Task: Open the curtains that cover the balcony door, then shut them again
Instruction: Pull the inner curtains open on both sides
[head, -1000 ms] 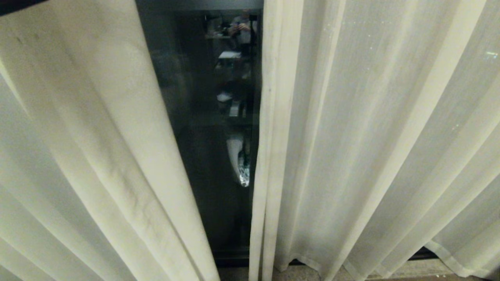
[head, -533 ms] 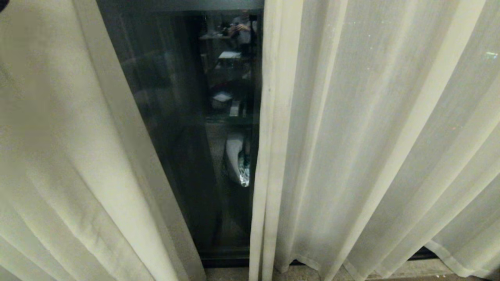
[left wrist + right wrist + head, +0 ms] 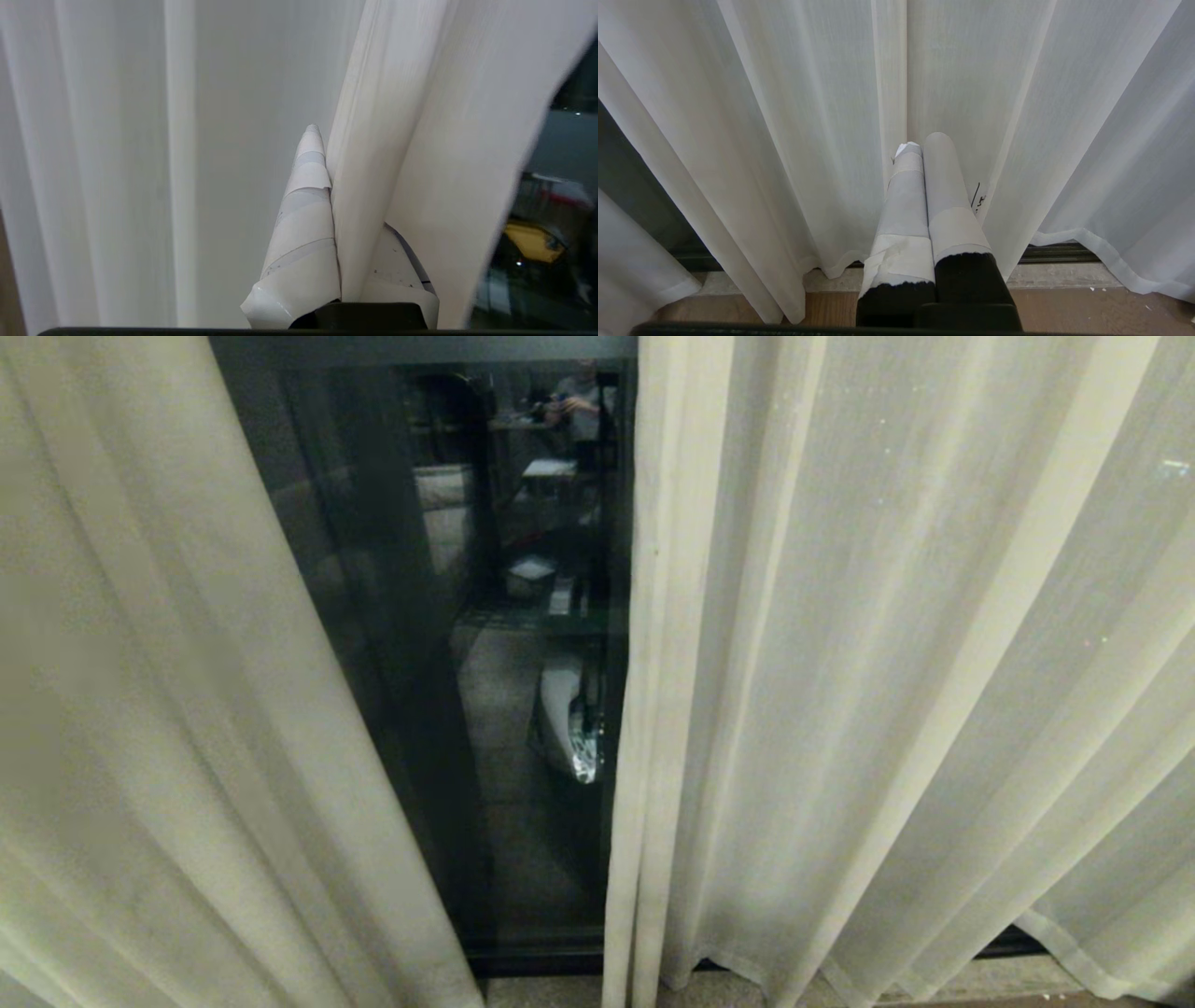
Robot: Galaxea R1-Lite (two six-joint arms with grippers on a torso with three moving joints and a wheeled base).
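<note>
Two cream curtains hang parted over the balcony door, its dark glass showing in the gap between them. The left gripper has its taped jaws clamped on a fold of the left curtain panel; the cloth runs up between the jaws, with door glass just beyond the panel's edge. The right gripper has its jaws pressed together, empty, pointing at the right panel's pleats near the floor.

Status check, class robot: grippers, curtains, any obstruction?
Left gripper shut on left curtain. Right gripper shut, empty. Balcony door partly exposed. No obstruction seen.
</note>
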